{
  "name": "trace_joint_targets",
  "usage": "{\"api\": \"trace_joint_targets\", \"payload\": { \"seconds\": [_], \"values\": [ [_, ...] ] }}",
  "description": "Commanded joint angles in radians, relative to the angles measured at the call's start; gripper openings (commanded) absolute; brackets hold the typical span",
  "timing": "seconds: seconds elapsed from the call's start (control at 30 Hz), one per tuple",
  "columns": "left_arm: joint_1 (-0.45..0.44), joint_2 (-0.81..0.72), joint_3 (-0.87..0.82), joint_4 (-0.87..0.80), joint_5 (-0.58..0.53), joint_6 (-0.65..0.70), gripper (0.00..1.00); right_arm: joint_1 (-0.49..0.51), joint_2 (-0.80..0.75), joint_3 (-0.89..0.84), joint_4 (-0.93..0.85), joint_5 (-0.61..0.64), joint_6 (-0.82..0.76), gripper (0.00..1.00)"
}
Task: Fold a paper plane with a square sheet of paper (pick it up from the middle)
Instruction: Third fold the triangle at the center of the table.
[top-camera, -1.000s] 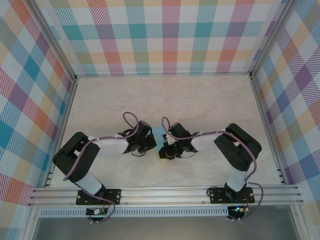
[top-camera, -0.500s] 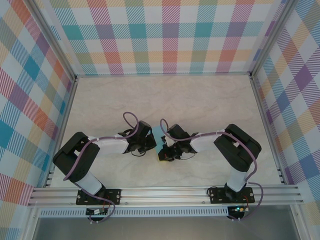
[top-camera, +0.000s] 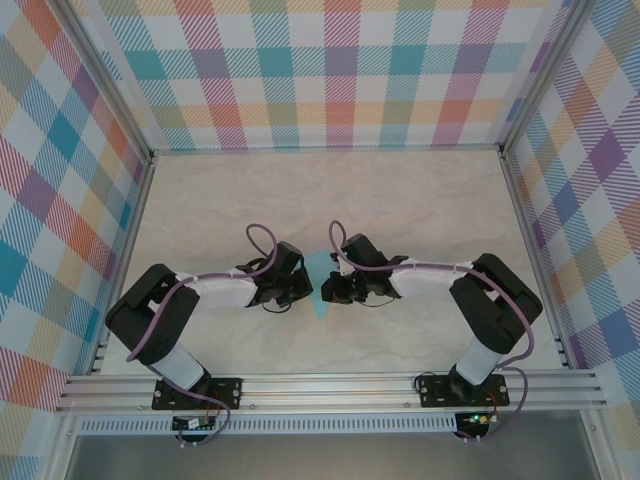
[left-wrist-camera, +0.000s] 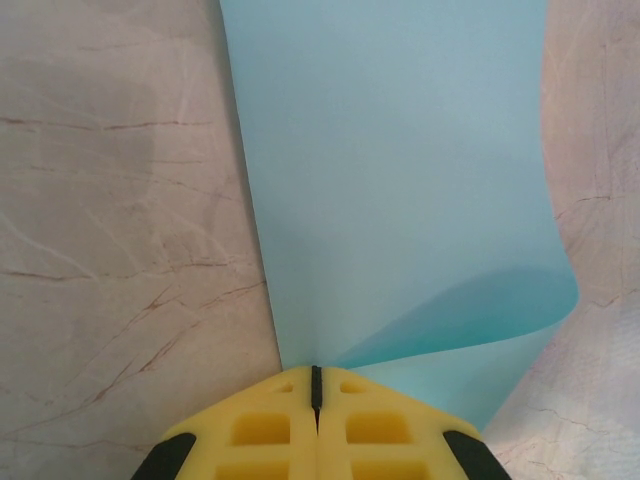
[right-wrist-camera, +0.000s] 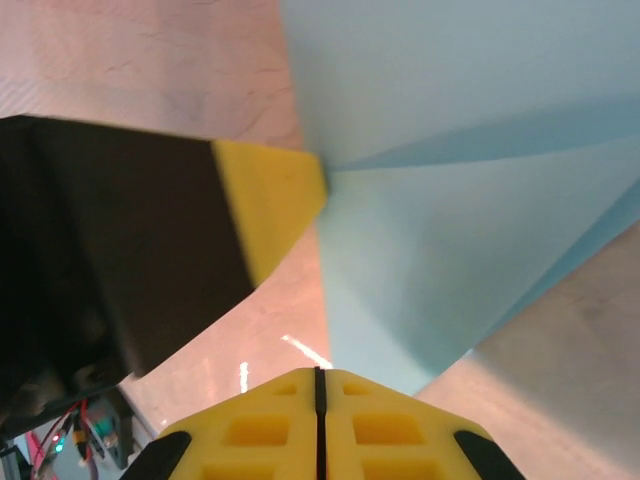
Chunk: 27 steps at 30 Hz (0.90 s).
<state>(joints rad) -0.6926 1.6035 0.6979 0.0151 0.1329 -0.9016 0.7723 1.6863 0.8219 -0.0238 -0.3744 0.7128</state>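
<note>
Look to the middle of the worktop (top-camera: 400, 200): your two arms meet there, near the front rail, with the light-blue sheet of paper (top-camera: 320, 298) between their tips. From above the sheet shows as a narrow wedge that tapers toward the rail.

The left arm (top-camera: 220, 290) reaches in from the left. In its wrist view your left jaws are clenched, the yellow fingertips (left-wrist-camera: 270, 430) pressed together with just a thin dark seam between them. The sheet of paper (left-wrist-camera: 400, 180) runs straight out from that seam, so the left jaws are grasping it at its near edge. One layer lies flat on the worktop (left-wrist-camera: 120, 200); on the right a second layer curls up and over in a soft bend that is not pressed flat.

The right arm (top-camera: 440, 280) comes in from the other side. Your right jaws are also closed, fingertips (right-wrist-camera: 250, 440) seam to seam. The sheet of paper (right-wrist-camera: 450, 100) reaches right up to their tips, but you cannot tell whether they pinch it. In that view the left arm's yellow fingertip (right-wrist-camera: 265, 200) touches the paper where two folded layers meet at a point.
</note>
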Motion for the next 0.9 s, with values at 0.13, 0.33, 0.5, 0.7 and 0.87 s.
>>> {"api": "trace_joint_targets", "payload": {
  "seconds": [0.13,0.33,0.5,0.7,0.87],
  "values": [
    [-0.013,-0.003,0.006,-0.090,-0.023,0.001,0.00,-0.018,0.084,0.059,-0.016,0.033,-0.014,0.07],
    [-0.014,-0.060,0.003,-0.062,-0.007,0.004,0.01,-0.019,0.100,0.022,-0.028,0.070,0.034,0.06],
    [-0.029,-0.115,-0.022,-0.013,0.016,-0.004,0.09,-0.019,0.104,0.009,-0.033,0.078,0.088,0.06],
    [-0.062,-0.164,-0.065,-0.004,0.012,-0.026,0.14,-0.019,0.101,0.017,-0.048,0.082,0.139,0.07],
    [-0.099,-0.156,-0.117,0.066,0.028,-0.079,0.10,-0.018,0.118,0.039,-0.062,0.062,0.157,0.07]
  ]
}}
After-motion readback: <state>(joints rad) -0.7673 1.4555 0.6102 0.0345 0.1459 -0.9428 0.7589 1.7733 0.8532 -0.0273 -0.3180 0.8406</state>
